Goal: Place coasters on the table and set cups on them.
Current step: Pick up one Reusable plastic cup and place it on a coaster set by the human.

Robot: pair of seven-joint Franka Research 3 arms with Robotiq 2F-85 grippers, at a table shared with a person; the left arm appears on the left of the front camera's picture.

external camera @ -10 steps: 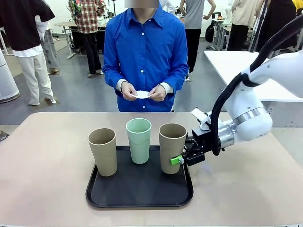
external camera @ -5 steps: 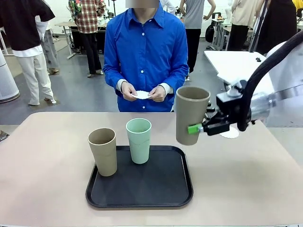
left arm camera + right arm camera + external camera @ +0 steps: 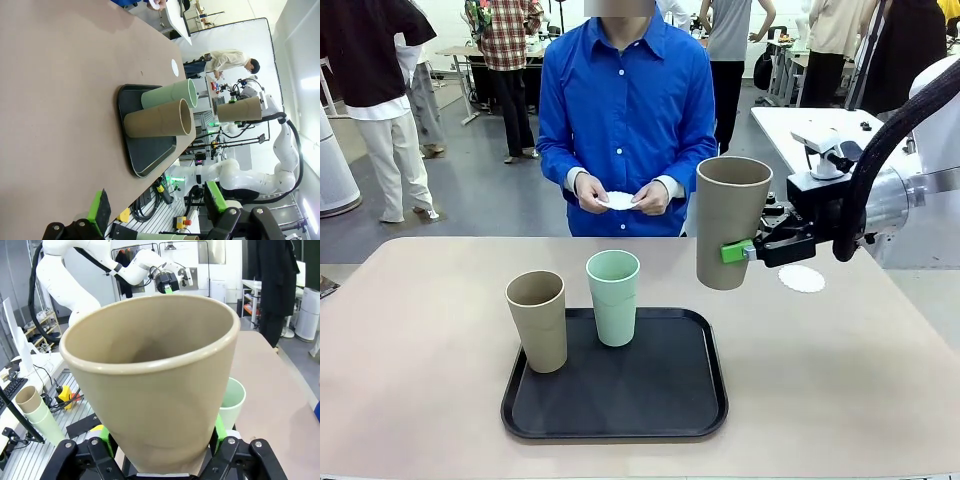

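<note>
The right gripper [image 3: 728, 252] grips a tan cup [image 3: 730, 215] low on its side and holds it upright in the air over the table [image 3: 420, 330], past the far right corner of a black tray [image 3: 620, 420]. From the right wrist, the right gripper [image 3: 162, 440] has its green pads pressed against opposite sides of the tan cup [image 3: 155, 375] near its base.

A white lacy coaster [image 3: 801, 278] lies flat on the table just to the right of the raised cup and lower in the front view, beneath the gripper's black body.

On the tray stand a second tan cup [image 3: 538, 320], at its left edge, and a green cup [image 3: 613, 297], near its far edge, close together but apart.

Across the table a person in a blue shirt [image 3: 625, 110] holds a small white paper [image 3: 620, 200] between both hands [image 3: 655, 197] at waist height.

The left gripper [image 3: 157, 205] hangs with jaws spread wide and nothing between them. It looks along the table [image 3: 60, 75] at the tray [image 3: 150, 155] and its two cups.
</note>
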